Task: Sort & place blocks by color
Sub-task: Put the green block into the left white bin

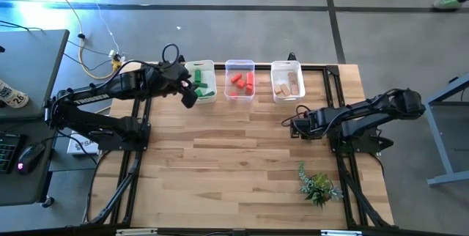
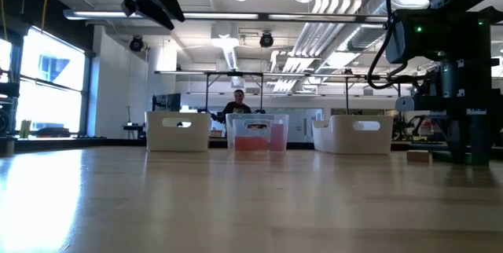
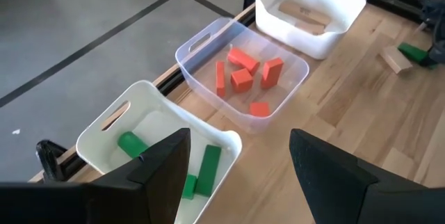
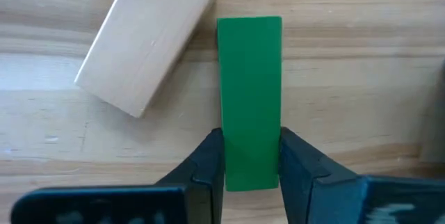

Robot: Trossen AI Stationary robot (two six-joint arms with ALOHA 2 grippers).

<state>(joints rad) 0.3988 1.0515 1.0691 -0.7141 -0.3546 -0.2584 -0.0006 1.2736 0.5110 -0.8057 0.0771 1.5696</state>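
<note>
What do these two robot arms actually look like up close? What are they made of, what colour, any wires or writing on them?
Both arms are dark, almost black, built of chunky jointed segments. The left arm carries pale lettering along its side and a black cable looping up near its wrist. The left gripper ends in two broad, wedge-shaped dark fingers. The right gripper has two broad, dark fingers with angular tips.

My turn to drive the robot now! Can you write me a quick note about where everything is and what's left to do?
Right pincer: shut on the green block lying on the table, not lifted yet.
Left pincer: open, empty, above the left white bin.
Bins in a row at the table's far edge: left white bin holds green blocks, clear bin holds red blocks, right white bin holds tan ones.
Left: carry that green block to the left white bin, then the tan block beside it goes to the right white bin.
</note>
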